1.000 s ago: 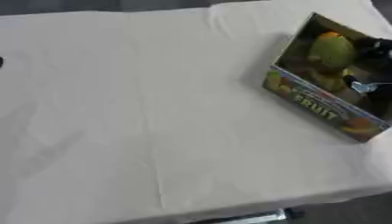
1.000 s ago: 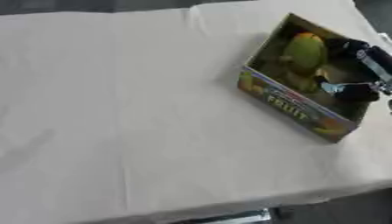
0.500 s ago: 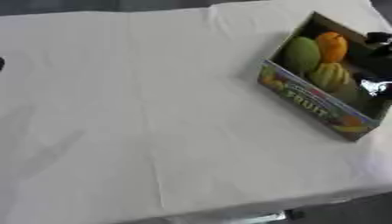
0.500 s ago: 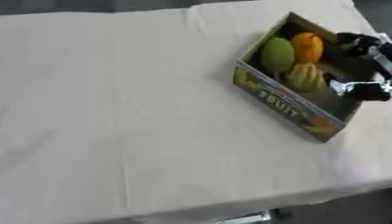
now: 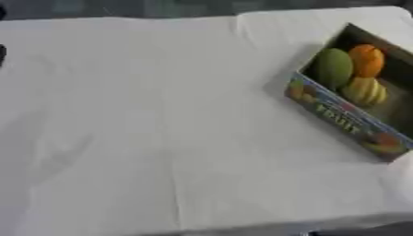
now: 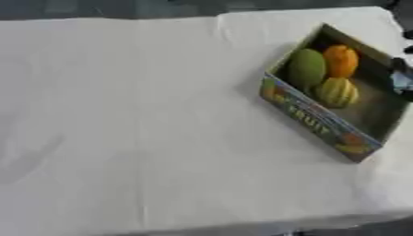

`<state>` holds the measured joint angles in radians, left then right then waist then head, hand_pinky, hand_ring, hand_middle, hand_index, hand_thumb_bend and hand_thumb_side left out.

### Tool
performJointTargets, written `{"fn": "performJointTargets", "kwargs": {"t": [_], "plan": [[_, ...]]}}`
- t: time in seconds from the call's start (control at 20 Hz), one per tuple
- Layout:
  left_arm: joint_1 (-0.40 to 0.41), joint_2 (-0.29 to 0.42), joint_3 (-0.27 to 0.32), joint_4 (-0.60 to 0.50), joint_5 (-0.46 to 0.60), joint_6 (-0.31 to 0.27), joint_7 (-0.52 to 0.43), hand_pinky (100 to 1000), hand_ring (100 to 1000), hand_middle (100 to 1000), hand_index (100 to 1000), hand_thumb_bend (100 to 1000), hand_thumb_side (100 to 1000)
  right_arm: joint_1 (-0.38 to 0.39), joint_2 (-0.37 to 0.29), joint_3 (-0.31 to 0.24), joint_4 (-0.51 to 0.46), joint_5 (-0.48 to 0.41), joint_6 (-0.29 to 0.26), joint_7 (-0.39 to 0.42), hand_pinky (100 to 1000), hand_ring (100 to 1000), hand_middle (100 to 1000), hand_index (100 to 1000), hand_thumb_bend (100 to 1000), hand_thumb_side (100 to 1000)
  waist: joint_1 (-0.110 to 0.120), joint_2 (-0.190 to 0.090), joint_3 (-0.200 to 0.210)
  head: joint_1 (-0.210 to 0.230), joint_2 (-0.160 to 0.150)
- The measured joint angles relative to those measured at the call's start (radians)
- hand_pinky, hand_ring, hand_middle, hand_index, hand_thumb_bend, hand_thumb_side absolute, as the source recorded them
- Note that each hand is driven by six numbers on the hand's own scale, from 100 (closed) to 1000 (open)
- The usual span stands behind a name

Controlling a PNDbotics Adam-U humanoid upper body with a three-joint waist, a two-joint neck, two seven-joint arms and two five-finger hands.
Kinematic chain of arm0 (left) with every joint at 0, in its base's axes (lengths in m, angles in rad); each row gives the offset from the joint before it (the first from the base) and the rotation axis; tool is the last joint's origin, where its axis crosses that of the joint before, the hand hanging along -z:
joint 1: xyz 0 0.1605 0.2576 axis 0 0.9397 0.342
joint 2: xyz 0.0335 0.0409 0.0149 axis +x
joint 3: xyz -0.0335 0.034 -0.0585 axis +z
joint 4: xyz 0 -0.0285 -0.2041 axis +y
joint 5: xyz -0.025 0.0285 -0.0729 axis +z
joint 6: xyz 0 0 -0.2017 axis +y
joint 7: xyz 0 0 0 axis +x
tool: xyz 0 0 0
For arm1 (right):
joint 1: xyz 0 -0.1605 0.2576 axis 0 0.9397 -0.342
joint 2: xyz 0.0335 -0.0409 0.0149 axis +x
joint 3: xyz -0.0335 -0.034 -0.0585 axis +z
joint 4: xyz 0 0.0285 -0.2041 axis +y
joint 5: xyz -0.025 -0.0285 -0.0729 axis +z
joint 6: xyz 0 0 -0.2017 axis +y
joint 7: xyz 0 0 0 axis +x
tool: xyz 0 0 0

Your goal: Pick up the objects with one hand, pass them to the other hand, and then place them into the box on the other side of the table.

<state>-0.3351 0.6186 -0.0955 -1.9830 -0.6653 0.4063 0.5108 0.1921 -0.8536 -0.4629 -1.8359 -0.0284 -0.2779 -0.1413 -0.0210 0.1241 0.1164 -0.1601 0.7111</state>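
- The right hand point(image 6: 401, 78) shows only as a dark sliver at the 3 o'clock edge, beside the box point(image 6: 310, 122); I cannot tell how its fingers stand.
- The box sits at 2 o'clock on the white-clothed table point(image 5: 161, 138), holding a green fruit point(image 6: 306, 68), an orange fruit point(image 6: 340, 60) and a yellow fruit point(image 6: 335, 92).

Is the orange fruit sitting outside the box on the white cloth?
No, the orange fruit lies inside the box, next to a green fruit and a yellow one.

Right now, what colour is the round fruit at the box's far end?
Orange, clearest in the right eye view, beside a green fruit.
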Motion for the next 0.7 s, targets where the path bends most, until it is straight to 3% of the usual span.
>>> {"fn": "performJointTargets", "kwargs": {"t": [0.05, 0.1, 0.35, 0.4, 0.7], "plan": [[0.002, 0.001, 0.012, 0.000, -0.004, -0.003, 0.025, 686, 696, 684, 820, 625, 899, 0.041, -0.021, -0.015, -0.009, -0.032, -0.011, -0.034, 849, 755, 808, 830, 100, 145, -0.004, -0.020, 0.002, 0.002, 0.000], [0.010, 0.008, 0.025, 0.000, -0.006, -0.005, 0.049, 685, 701, 691, 824, 610, 872, 0.085, -0.039, -0.032, -0.014, -0.054, -0.025, -0.068, 854, 764, 820, 837, 100, 100, -0.006, -0.037, 0.002, 0.005, 0.001], [0.096, 0.048, 0.107, -0.001, 0.040, 0.016, 0.157, 682, 753, 741, 852, 605, 690, 0.330, -0.050, -0.147, -0.020, -0.057, -0.082, -0.280, 827, 788, 848, 845, 100, 100, -0.011, -0.094, 0.003, 0.017, 0.023], [0.118, 0.054, 0.125, -0.001, 0.062, 0.012, 0.168, 683, 760, 746, 854, 596, 682, 0.375, -0.036, -0.174, -0.023, -0.045, -0.085, -0.331, 817, 781, 840, 767, 100, 100, -0.013, -0.103, 0.006, 0.018, 0.026], [0.246, 0.064, 0.211, 0.037, 0.204, -0.040, 0.221, 650, 734, 722, 856, 586, 666, 0.606, 0.118, -0.366, 0.024, -0.021, -0.020, -0.631, 804, 764, 783, 755, 100, 100, -0.019, -0.143, 0.022, -0.001, 0.031]]}}
